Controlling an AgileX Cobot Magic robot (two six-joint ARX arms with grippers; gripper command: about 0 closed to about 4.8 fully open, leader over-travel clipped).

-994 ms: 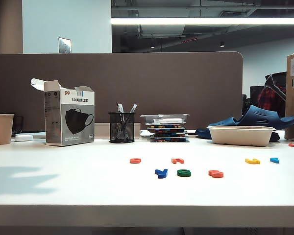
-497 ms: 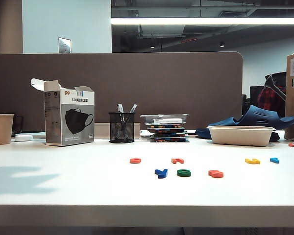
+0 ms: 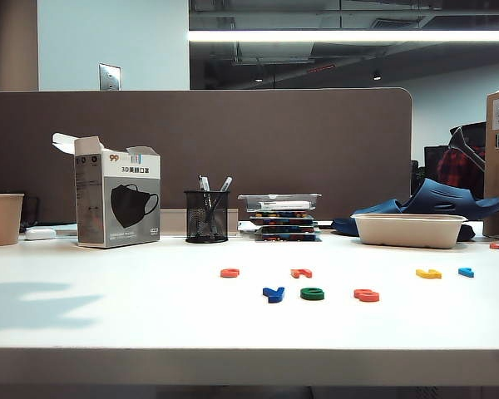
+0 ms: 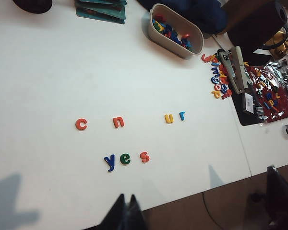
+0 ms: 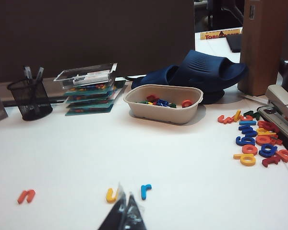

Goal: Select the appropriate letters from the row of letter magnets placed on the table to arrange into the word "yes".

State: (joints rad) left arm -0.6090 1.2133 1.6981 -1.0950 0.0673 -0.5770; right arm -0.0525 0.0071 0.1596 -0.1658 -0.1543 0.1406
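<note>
Letter magnets spelling "yes" lie nearest the front edge of the table [image 3: 108, 316]: the dark blue y [image 4: 109, 162], the green e [image 4: 125, 158] and the orange-red s [image 4: 144, 156], side by side below the middle of the left wrist picture. Behind them runs the rest of the row: an orange c [image 4: 81, 124], an orange n [image 4: 118, 122], a yellow u [image 4: 169, 118] and a light blue r [image 4: 182, 115]. The left gripper [image 4: 127, 213] hangs at the bottom edge of its picture, fingers pressed together and empty; the right gripper [image 5: 125, 213] is likewise closed and empty. Farther back stand a beige tray [image 5: 163, 103] of spare letters, a mesh pen cup [image 3: 206, 216] and a mask box [image 3: 116, 204].
</note>
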